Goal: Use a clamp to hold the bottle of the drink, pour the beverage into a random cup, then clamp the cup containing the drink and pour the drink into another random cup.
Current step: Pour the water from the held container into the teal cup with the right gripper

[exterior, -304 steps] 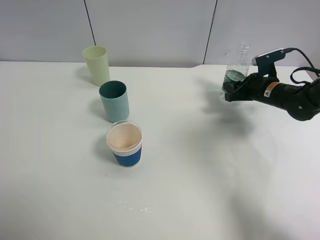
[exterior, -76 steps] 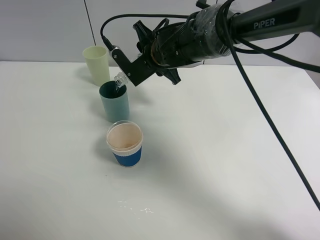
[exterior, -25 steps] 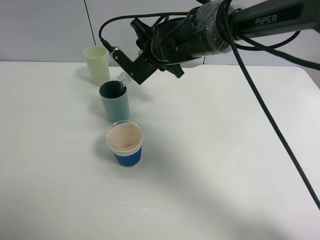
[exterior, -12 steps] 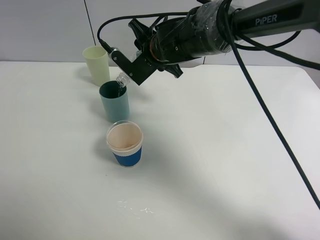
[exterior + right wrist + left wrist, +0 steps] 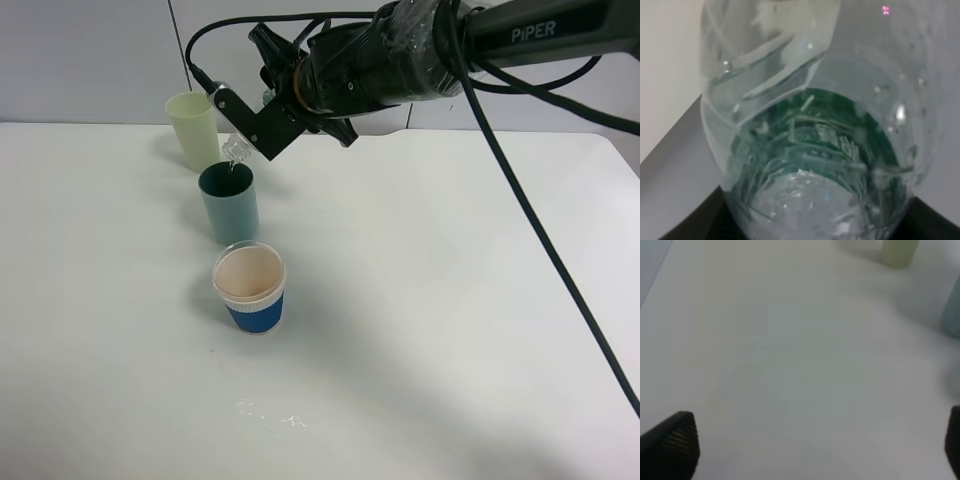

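My right gripper (image 5: 262, 125) reaches across to the left and is shut on the clear plastic bottle (image 5: 236, 150). The bottle is tipped mouth-down just above the teal cup (image 5: 228, 205). It fills the right wrist view (image 5: 810, 125), with green showing through its wall. A pale green cup (image 5: 193, 128) stands behind the teal cup. A paper cup with a blue sleeve (image 5: 250, 290) stands in front of it and looks empty. My left gripper (image 5: 812, 445) is open over bare table, with the pale green cup (image 5: 900, 252) and the teal cup (image 5: 952, 315) far off.
The white table (image 5: 430, 320) stretches wide to the right of the cups. Small white specks (image 5: 270, 415) lie near its front edge. The right arm and its black cables (image 5: 520, 200) hang over the back and right of the table.
The right gripper with the bottle has shifted slightly up and to the left, and the bottle mouth stays over the teal cup. The cups have not moved.
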